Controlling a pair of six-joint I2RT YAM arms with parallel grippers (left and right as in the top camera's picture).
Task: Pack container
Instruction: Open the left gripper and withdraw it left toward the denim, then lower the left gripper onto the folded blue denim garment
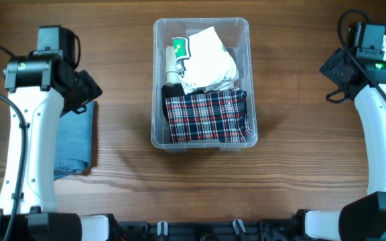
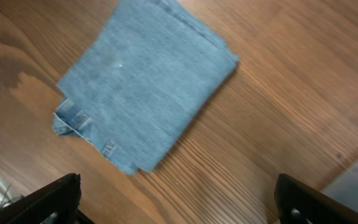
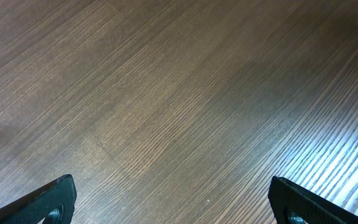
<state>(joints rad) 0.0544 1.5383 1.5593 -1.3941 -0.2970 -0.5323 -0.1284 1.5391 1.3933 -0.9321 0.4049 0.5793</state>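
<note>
The clear plastic container (image 1: 201,21) stands at the table's middle. It holds a white cloth (image 1: 210,59), a folded plaid cloth (image 1: 205,115) and a green-and-white item (image 1: 177,52). Folded blue denim (image 1: 74,139) lies on the table at the left, partly under my left arm. My left gripper (image 1: 88,90) hovers above the denim's far end, well left of the container. In the left wrist view the denim (image 2: 145,81) lies flat ahead of the open left gripper (image 2: 179,205), nothing between its fingers. My right gripper (image 3: 176,208) is open over bare wood, far right of the container.
The wooden table (image 1: 300,147) has bare stretches on both sides of the container. The right arm (image 1: 380,134) runs along the right edge, the left arm (image 1: 29,147) along the left. Black mounts (image 1: 200,231) line the front edge.
</note>
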